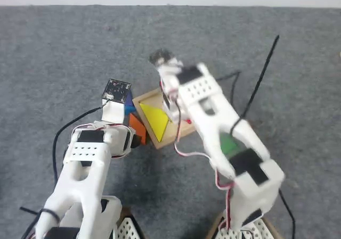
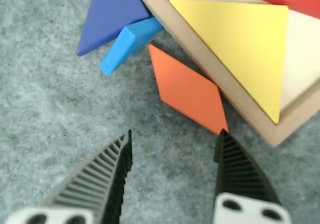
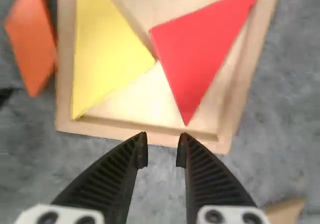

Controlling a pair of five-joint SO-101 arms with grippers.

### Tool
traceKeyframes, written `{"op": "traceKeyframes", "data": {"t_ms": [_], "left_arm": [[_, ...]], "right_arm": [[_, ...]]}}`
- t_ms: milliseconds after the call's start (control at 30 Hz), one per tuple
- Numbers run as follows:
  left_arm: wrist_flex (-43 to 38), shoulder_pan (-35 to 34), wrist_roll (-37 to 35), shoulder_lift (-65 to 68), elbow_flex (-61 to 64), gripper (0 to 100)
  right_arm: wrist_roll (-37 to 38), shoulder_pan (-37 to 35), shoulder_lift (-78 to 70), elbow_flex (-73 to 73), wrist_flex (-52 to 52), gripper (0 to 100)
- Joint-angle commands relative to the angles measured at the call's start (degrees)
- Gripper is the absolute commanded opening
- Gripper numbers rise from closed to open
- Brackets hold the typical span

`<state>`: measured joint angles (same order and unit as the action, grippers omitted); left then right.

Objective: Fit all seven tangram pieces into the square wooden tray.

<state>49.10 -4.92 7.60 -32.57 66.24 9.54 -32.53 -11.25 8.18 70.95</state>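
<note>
The wooden tray (image 2: 200, 48) sits on grey carpet (image 1: 64, 63) between the two arms, and two pieces lie inside it. A yellow triangle (image 2: 245, 49) has its long edge along one inner wall of the tray. A red triangle (image 3: 200, 49) lies in the tray next to it, one side meeting the yellow one's corner near the tray's middle, with bare wood showing between them. Outside the tray, an orange slanted piece (image 2: 187, 89) lies flat on the carpet just beside the wall that the yellow triangle follows. A light blue piece (image 2: 127, 42) touches the tray's outer corner (it looks tipped up on edge), and a dark blue triangle (image 2: 110, 14) lies against it, a little farther from the tray. A green piece (image 1: 229, 143) is on the tray's opposite side, partly hidden under the right arm.

The left gripper (image 2: 175, 136) hangs near the orange piece with its fingers spread wide, holding nothing. The right gripper (image 3: 161, 141) is just outside the tray's rim, fingers parted only narrowly, also empty.
</note>
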Motion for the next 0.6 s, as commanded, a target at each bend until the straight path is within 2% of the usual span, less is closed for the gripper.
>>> {"op": "traceKeyframes", "data": {"t_ms": [0, 167, 567], "left_arm": [[-1.5, -0.1, 0.4, -2.4, -0.3, 26], [-1.5, -0.1, 0.4, -2.3, -0.3, 26], [-1.5, -0.1, 0.5, -2.3, -0.2, 26]], "right_arm": [[4.8, 0.1, 7.8, 11.6, -11.3, 16.9], [9.7, 0.0, 8.4, 13.5, -13.6, 26.5], [10.0, 0.9, 4.3, 16.0, -17.5, 27.0]]}}
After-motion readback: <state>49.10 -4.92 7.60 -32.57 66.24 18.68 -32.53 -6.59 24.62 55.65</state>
